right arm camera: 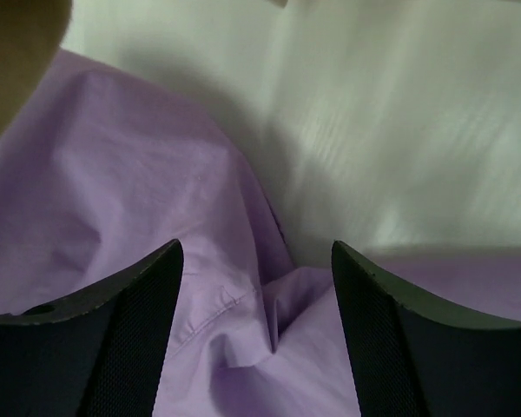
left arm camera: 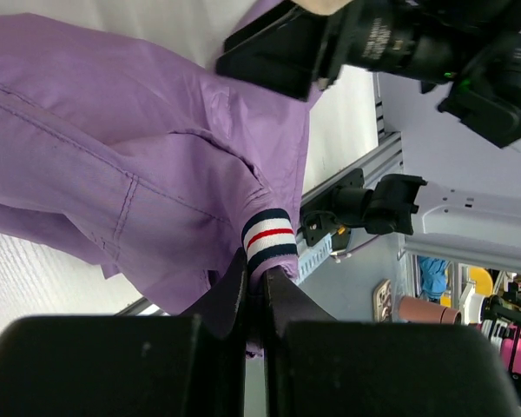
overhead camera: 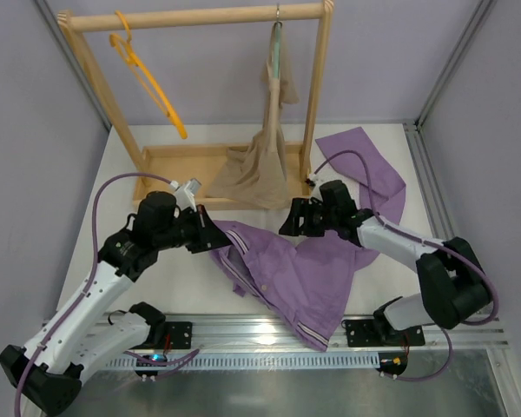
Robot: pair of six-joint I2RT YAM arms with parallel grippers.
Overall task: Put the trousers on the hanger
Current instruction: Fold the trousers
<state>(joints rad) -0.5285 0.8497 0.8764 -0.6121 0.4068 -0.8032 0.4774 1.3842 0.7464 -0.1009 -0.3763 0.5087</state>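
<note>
The trousers (overhead camera: 304, 269) lay crumpled on the tabletop (overhead camera: 156, 287) in front of the wooden rack (overhead camera: 200, 17). Their long axis ran slantwise, from one leg spread beyond the rack's right post to a striped band (overhead camera: 317, 334) at the end farthest from the rack. The hanger (overhead camera: 148, 82) hung by its hook from the left end of the rack's top bar, its body slanting down toward the rack's middle. It hung well clear of the cloth, with nothing on it.

The left hand (overhead camera: 210, 233) was in front of the rack's base, below the hanger's end. In the left wrist view this hand (left arm camera: 259, 300) was pinched narrow, with purple fabric caught between its fingers just beside a striped band (left arm camera: 267, 239). The right hand (overhead camera: 288, 221) sat in front of the rack's right half, under the beige garment (overhead camera: 265, 165). Its fingers (right arm camera: 130, 339) were spread wide over a fold of the trousers and gripped nothing. Whether they touched the cloth could not be told.

The hanger lay up and away from the trousers, toward the rack's left post, so the left arm was the nearer one. My judgement is that the cloth would have to be lifted and carried toward that left end. The loose far leg would probably drag unless the right hand took hold of it.
</note>
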